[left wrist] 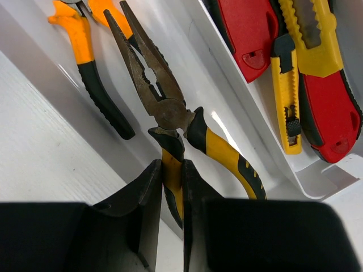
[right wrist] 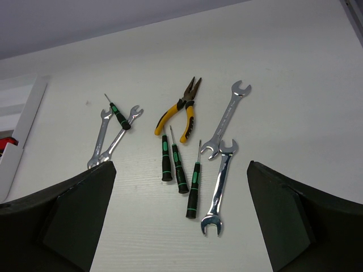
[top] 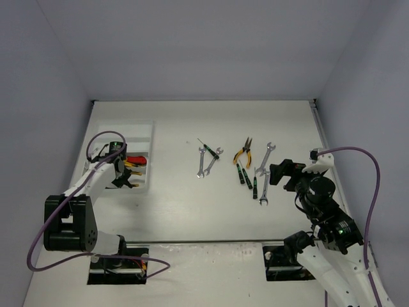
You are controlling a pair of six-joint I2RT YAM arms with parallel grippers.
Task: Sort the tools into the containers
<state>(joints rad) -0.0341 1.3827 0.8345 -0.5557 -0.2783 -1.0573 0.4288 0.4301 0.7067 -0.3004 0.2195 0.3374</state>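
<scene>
My left gripper [left wrist: 172, 170] is shut on one yellow-black handle of long-nose pliers [left wrist: 156, 90], over a compartment of the white tray [top: 121, 131]. Orange-handled pliers [left wrist: 85, 62] lie in the same compartment. A red cutter [left wrist: 249, 34] and yellow cutters [left wrist: 286, 96] lie in the neighbouring one. My right gripper [right wrist: 180, 170] is open and empty above loose tools on the table: yellow pliers [right wrist: 180, 110], three black-green screwdrivers [right wrist: 179, 167], two silver wrenches [right wrist: 220, 187]. Two more wrenches [right wrist: 101, 139] and a small screwdriver [right wrist: 118, 113] lie to the left.
The tray stands at the far left of the white table [top: 172, 211], with the left gripper [top: 118, 167] over it. Loose tools spread across the table's middle [top: 243, 152]. The right gripper [top: 281, 173] hovers just right of them. Grey walls close the table in.
</scene>
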